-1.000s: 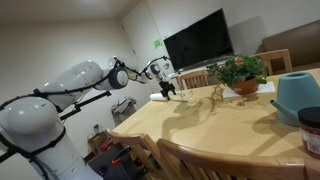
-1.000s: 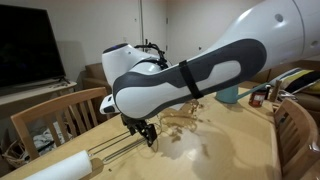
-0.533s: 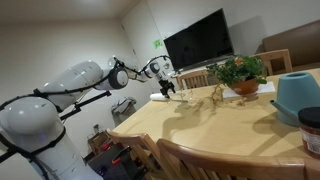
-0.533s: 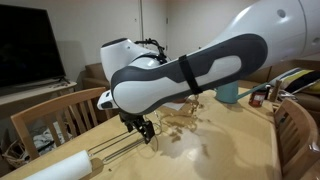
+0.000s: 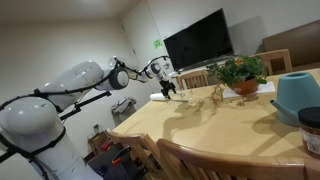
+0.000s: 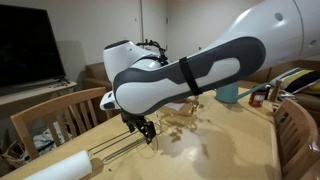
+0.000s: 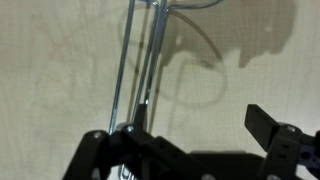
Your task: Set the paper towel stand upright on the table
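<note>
The paper towel stand [image 6: 117, 150] lies on its side on the light-tan table [image 6: 220, 150], its thin silvery rods pointing toward a white roll [image 6: 55, 167] at the table's near corner. In the wrist view the rods [image 7: 139, 70] run up the picture and curve into a wire loop on the tabletop [image 7: 60, 60]. My gripper [image 7: 195, 135] is open just above the table. Its left finger [image 7: 128, 140] is right at the rods and its right finger [image 7: 265, 125] stands well apart over bare wood. The gripper also shows in both exterior views [image 6: 146, 130] [image 5: 168, 88].
A potted plant [image 5: 238, 75] stands mid-table, with a teal container [image 5: 297, 97] and a dark jar [image 5: 311, 128] toward the other end. Wooden chairs [image 6: 60, 110] line the table edges. A television [image 5: 198, 40] is on the wall behind.
</note>
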`<action>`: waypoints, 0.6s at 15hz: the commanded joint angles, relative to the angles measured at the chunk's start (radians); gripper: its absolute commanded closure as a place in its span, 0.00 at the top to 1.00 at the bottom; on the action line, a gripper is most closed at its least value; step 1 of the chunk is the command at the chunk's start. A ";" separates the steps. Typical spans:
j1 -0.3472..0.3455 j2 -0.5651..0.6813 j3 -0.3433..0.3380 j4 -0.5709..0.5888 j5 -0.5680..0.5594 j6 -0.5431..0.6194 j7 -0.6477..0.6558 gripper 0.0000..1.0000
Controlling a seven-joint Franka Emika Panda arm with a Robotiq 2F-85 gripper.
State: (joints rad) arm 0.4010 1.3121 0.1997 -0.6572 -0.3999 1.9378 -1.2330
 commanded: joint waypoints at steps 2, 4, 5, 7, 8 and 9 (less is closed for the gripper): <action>-0.005 0.033 0.011 0.049 0.014 -0.010 -0.027 1.00; -0.006 0.040 0.011 0.054 0.014 -0.011 -0.028 1.00; -0.005 0.043 0.010 0.055 0.013 -0.012 -0.027 1.00; -0.005 0.043 0.010 0.058 0.012 -0.012 -0.027 1.00; -0.005 0.043 0.011 0.059 0.013 -0.013 -0.029 1.00; -0.004 0.042 0.011 0.059 0.014 -0.021 -0.027 1.00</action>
State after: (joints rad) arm 0.4003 1.3326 0.1997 -0.6424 -0.3999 1.9377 -1.2330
